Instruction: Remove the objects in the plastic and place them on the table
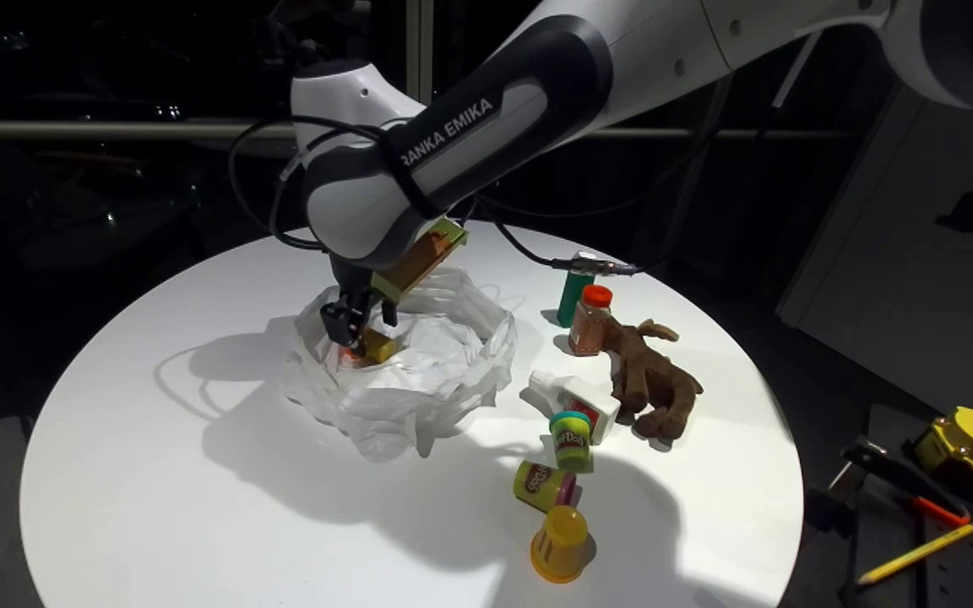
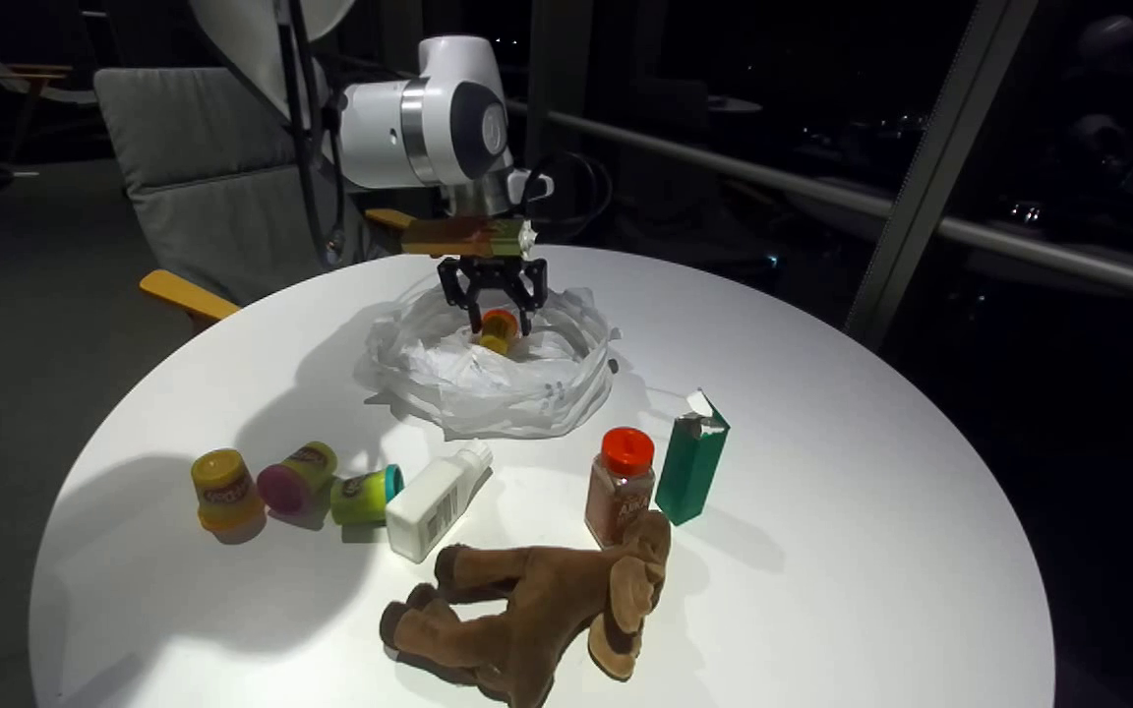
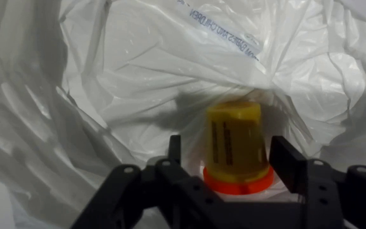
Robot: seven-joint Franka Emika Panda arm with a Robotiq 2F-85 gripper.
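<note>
Gripper (image 2: 501, 326), jaws apart, straddles yellow tub (image 3: 235, 146) in plastic (image 1: 402, 409), twd far edge of counter (image 1: 199, 523); prob. grasp step, next: close & lift.

A grey armchair (image 2: 195, 187) stands and a yellow pencil (image 1: 919, 554) lies flat.

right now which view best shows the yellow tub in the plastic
The wrist view: the yellow tub appears large, printed side and reddish lid showing. Both exterior views show it small in the plastic; in an exterior view, the gripper partly hides it.
</note>
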